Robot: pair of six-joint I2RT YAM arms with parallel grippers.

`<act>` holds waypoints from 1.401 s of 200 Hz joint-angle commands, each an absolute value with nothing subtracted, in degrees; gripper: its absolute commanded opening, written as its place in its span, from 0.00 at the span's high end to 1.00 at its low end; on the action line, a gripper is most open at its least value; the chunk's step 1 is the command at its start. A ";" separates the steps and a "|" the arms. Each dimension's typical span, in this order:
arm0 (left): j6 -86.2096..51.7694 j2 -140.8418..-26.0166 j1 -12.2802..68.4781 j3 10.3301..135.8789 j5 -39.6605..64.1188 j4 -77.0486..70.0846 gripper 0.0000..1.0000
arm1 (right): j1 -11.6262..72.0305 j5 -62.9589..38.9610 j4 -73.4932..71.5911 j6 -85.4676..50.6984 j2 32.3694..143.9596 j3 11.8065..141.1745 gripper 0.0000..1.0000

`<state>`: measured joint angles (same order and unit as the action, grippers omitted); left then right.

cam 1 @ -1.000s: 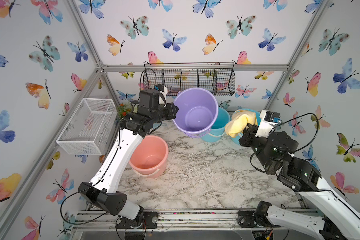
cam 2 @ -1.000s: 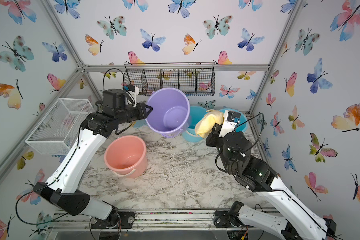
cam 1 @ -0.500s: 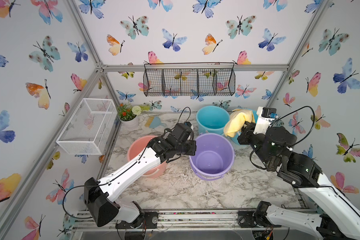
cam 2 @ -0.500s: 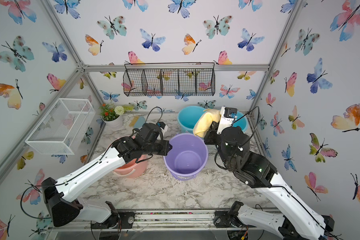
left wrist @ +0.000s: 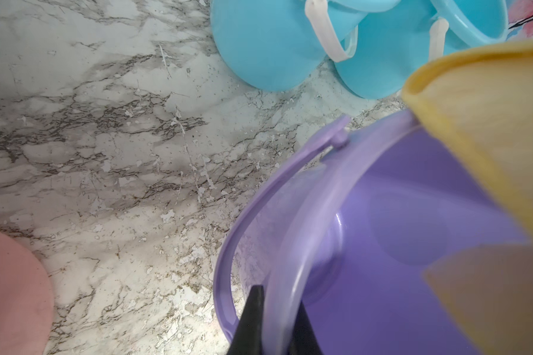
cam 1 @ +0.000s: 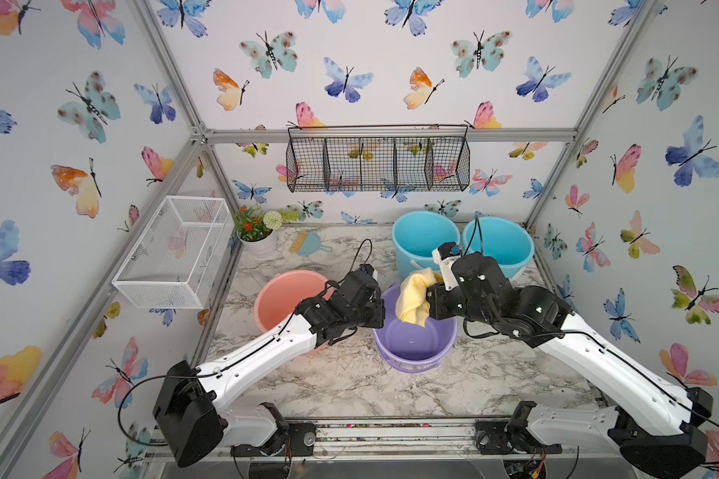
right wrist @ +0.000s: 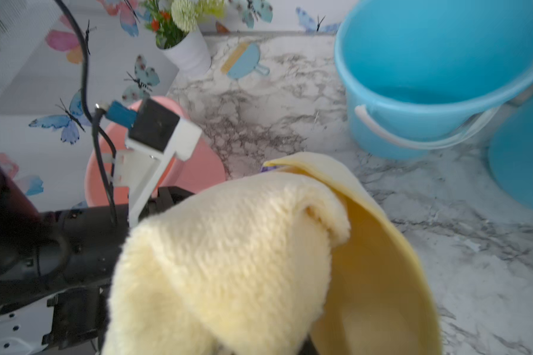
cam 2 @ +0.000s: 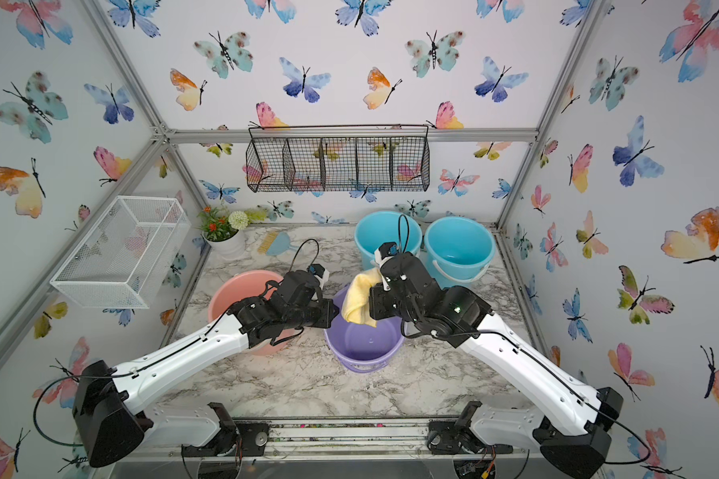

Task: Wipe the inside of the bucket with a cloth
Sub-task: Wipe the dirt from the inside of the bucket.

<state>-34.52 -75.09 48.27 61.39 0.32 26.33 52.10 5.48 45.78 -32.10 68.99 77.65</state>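
Observation:
The purple bucket [cam 1: 416, 346] [cam 2: 364, 346] stands mouth up on the marble table's middle. My left gripper [cam 1: 381, 314] [cam 2: 332, 313] [left wrist: 277, 307] is shut on its left rim, one black finger [left wrist: 254, 310] outside the wall and one inside. The pale yellow cloth [cam 1: 411, 299] [cam 2: 358, 296] [right wrist: 228, 246] hangs bunched over the bucket's far rim and mouth, and its lower end dips inside. My right gripper [cam 1: 430, 305] [cam 2: 372, 305] is shut on the cloth from the right. In the right wrist view the cloth hides its fingers. The cloth's edge [left wrist: 490, 138] also shows in the left wrist view.
A pink bucket [cam 1: 285, 296] stands left of the purple one, under my left arm. Two blue buckets [cam 1: 422, 236] [cam 1: 499, 244] stand at the back right. A flower pot [cam 1: 259, 242] and a small blue brush [cam 1: 310, 244] sit at the back left. Wire baskets [cam 1: 175, 253] [cam 1: 376, 159] hang on the walls.
My left arm swung the purple bucket down from high at the back onto the table's middle. My right arm then carried the cloth left and down over its mouth.

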 commanded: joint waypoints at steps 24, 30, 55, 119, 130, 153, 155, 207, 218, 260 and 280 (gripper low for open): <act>-35.16 -77.80 49.90 62.13 1.59 22.81 1.00 | 52.03 -5.40 45.47 -35.00 73.76 69.70 0.98; -35.16 -78.10 49.93 62.36 1.62 23.34 1.00 | 52.03 -5.07 45.36 -34.69 74.63 68.88 0.98; -34.56 -78.05 50.19 62.86 0.65 24.34 1.00 | 52.03 -3.26 44.10 -32.87 78.41 65.81 0.98; -33.84 -78.50 51.92 62.71 -1.66 24.61 1.00 | 52.03 -5.39 36.05 -29.62 90.27 60.83 0.98; -33.75 -78.95 51.90 62.84 -1.41 24.83 1.00 | 52.03 -4.37 34.38 -29.66 91.90 60.48 0.98; -33.90 -79.84 52.02 63.10 -0.51 24.89 1.00 | 52.03 -0.59 29.72 -30.66 93.93 59.20 0.98; -33.92 -79.90 52.01 63.11 -0.46 24.86 1.00 | 52.03 -0.50 29.07 -30.71 93.95 58.99 0.98; -33.58 -81.81 52.15 64.34 0.30 25.40 1.00 | 52.03 -3.41 16.00 -30.88 96.44 55.92 0.98; -33.18 -81.86 52.20 64.38 1.05 25.15 1.00 | 52.03 -0.37 16.53 -30.63 97.56 56.29 0.98; -32.35 -82.94 52.43 65.79 1.24 27.74 1.00 | 52.03 16.06 26.15 -28.64 101.86 60.34 0.98; -31.76 -83.13 52.43 67.01 -0.32 30.00 1.00 | 52.03 22.06 31.20 -28.17 102.08 60.52 0.98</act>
<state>-35.33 -82.39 50.17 65.08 -5.30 26.92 52.53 8.80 25.93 -30.06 99.42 59.27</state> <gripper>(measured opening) 0.119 0.069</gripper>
